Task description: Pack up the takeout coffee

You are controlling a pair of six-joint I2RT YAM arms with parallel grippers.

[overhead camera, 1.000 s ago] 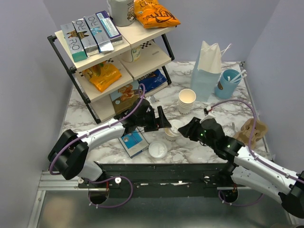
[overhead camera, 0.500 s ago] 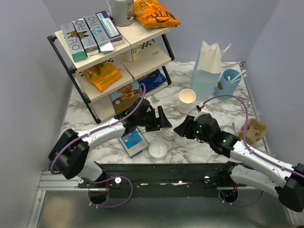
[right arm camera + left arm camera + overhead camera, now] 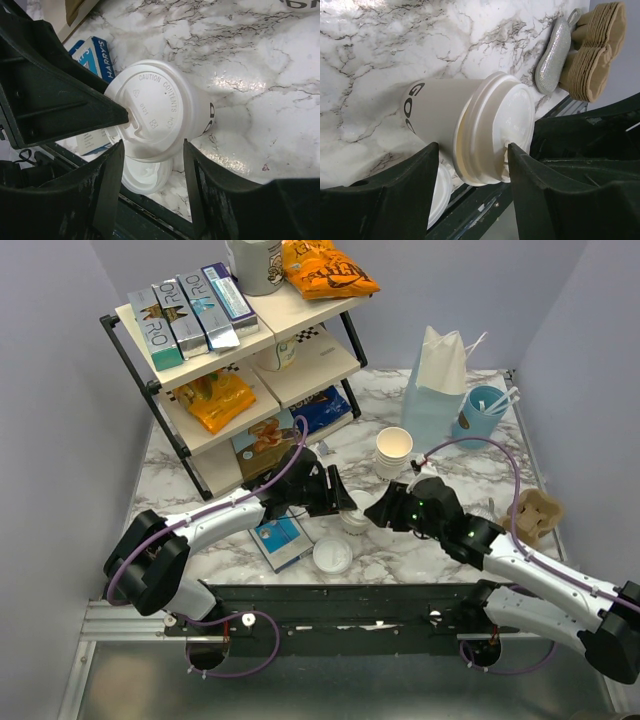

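The takeout coffee [image 3: 352, 521], a cream paper cup with a white sip lid, stands on the marble table [image 3: 470, 475] between my two grippers. My left gripper [image 3: 336, 503] is open, its jaws on either side of the lid end of the cup [image 3: 490, 130]. One of its fingertips [image 3: 514, 150] touches the lid at the sip hole. My right gripper [image 3: 379, 512] is open and empty just right of the cup. In the right wrist view its gripper [image 3: 153, 143] frames the lid [image 3: 155, 110] without touching it.
A loose flat white lid [image 3: 332, 555] lies just in front of the cup, a blue box [image 3: 282, 538] to its left. A stack of lidless cups [image 3: 393, 453] stands behind. A brown cup carrier [image 3: 532, 515] sits at the right, a paper bag [image 3: 435, 390] at the back, a shelf [image 3: 240, 360] at the back left.
My right gripper has moved left, up to the coffee cup. The cup has shifted slightly left and nearer. My left gripper has stayed at the cup.
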